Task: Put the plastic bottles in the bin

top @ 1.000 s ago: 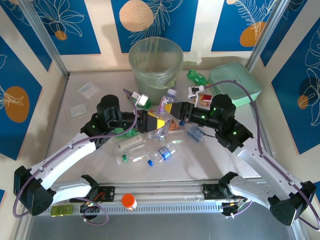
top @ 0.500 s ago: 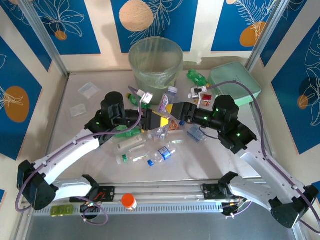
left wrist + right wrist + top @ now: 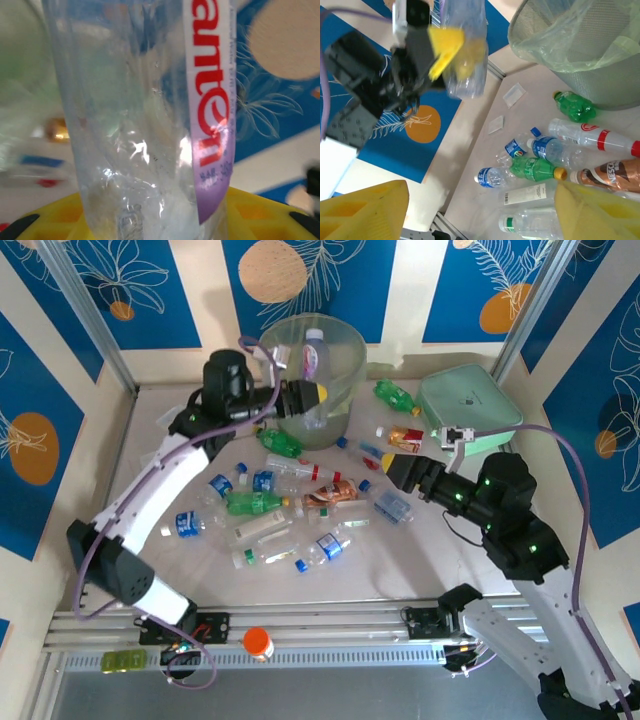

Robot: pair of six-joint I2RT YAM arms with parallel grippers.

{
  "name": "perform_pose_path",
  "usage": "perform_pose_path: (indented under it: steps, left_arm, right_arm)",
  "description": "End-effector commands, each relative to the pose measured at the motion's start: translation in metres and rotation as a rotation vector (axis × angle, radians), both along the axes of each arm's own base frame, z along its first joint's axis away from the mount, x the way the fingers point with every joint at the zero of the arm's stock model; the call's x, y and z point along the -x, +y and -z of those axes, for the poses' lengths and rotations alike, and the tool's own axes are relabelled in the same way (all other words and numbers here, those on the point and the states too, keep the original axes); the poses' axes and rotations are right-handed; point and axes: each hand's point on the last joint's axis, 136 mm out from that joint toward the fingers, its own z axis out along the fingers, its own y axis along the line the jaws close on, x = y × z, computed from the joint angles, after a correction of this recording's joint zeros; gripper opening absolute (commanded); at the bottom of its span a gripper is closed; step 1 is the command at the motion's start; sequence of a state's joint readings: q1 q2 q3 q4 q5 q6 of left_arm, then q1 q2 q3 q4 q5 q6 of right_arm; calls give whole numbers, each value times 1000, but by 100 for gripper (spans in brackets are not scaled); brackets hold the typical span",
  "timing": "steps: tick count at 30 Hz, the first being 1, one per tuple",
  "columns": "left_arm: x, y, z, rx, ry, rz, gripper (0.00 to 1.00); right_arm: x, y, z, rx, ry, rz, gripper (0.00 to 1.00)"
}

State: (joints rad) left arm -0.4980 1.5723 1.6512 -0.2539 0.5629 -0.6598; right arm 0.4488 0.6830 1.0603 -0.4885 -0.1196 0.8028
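Top external shows my left jaws clamped on a clear bottle [image 3: 312, 352], held upright over the bin [image 3: 345, 400] at the far side of the desk [image 3: 380, 570] so it should drop in, while my right jaws stand open and empty near the loose bottles [image 3: 255, 502].

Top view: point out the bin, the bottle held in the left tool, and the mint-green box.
bin [image 3: 343, 390], top view, right side wall.
held bottle [image 3: 314, 358], top view, purple label below the cap.
mint-green box [image 3: 470, 405], top view, middle of the lid.

Scattered bottles [image 3: 255, 503] across table [image 3: 410, 565], bin [image 3: 352, 345] behind
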Motion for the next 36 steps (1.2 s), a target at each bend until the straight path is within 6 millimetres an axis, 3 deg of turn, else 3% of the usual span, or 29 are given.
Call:
perform_pose_path:
  steps: [1,10,17,24,27,31,36]
  left_arm:
    - [-47,22,23,-169,19,-177,44]
    - [-142,16,23,-271,-42,-334,44]
    - [-183,24,51,-333,-52,-412,45]
    - [-200,15,95,-401,-47,-371,52]
    - [-202,14,110,-418,-19,-367,60]
    - [-199,14,108,-412,-9,-363,73]
    - [-192,18,80,-383,-48,-374,78]
  right_arm:
    - [9,-7,12,54,22,4,76]
    - [35,-23,30,98,50,16,75]
    - [54,-33,41,94,72,28,74]
    - [64,-41,50,105,84,42,74]
    - [66,-43,51,110,84,48,74]
    - [66,-43,47,115,70,46,75]
    - [63,-42,41,124,54,45,75]
